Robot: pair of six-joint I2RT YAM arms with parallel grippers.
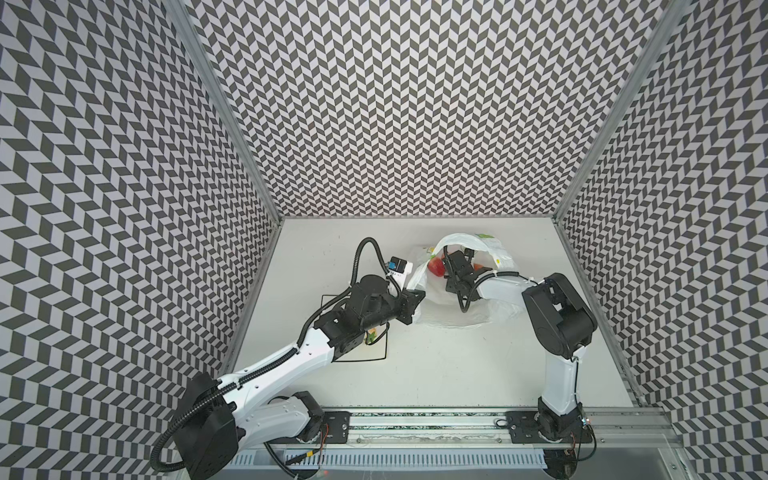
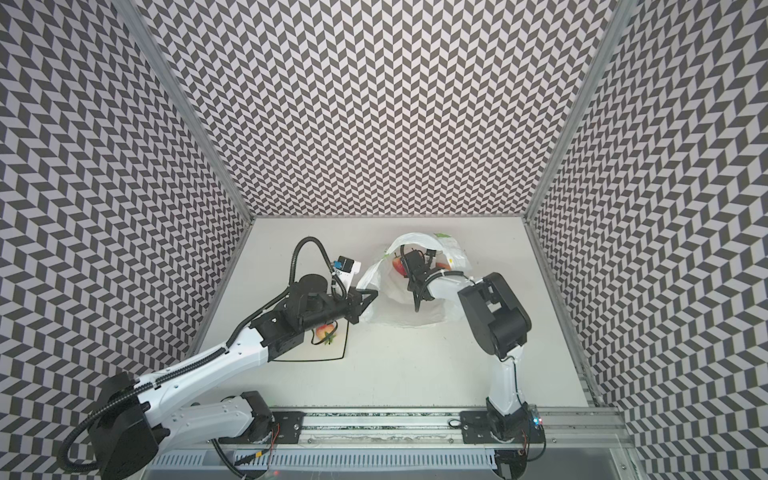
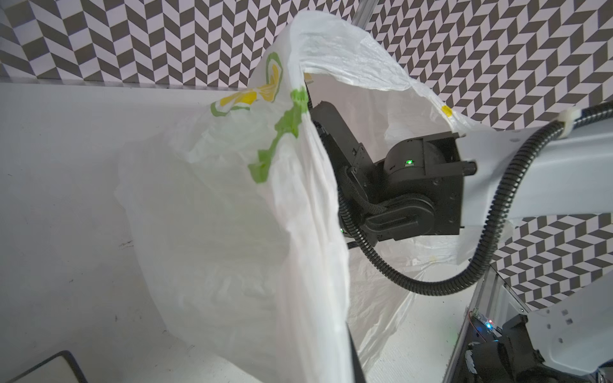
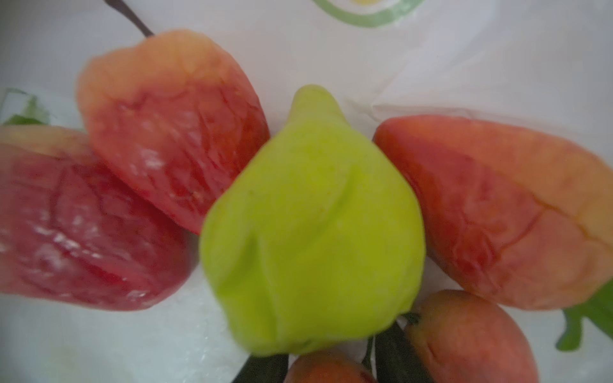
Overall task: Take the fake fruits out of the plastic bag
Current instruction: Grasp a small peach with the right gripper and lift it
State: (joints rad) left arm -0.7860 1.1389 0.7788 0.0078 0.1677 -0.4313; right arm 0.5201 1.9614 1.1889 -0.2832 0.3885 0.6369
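The plastic bag [image 1: 500,254] [image 2: 455,257] lies open at the back right of the table. My left gripper [image 1: 419,297] [image 2: 371,296] is shut on the bag's left edge [image 3: 315,298] and holds the mouth up. My right gripper [image 1: 457,266] reaches down inside the bag. In the right wrist view its dark fingers [image 4: 262,368] are shut on the base of the light-green fruit [image 4: 315,225]. Around it lie three red-and-orange fruits [image 4: 172,132] [image 4: 83,225] [image 4: 497,215] and an orange-pink ball [image 4: 471,338]. One red fruit shows through the bag's mouth in both top views.
A square black-rimmed white plate [image 1: 376,357] [image 2: 341,353] lies partly under my left arm with a strawberry [image 2: 325,332] on it. The right arm's wrist [image 3: 414,192] fills the bag mouth. Patterned walls close in the back and both sides.
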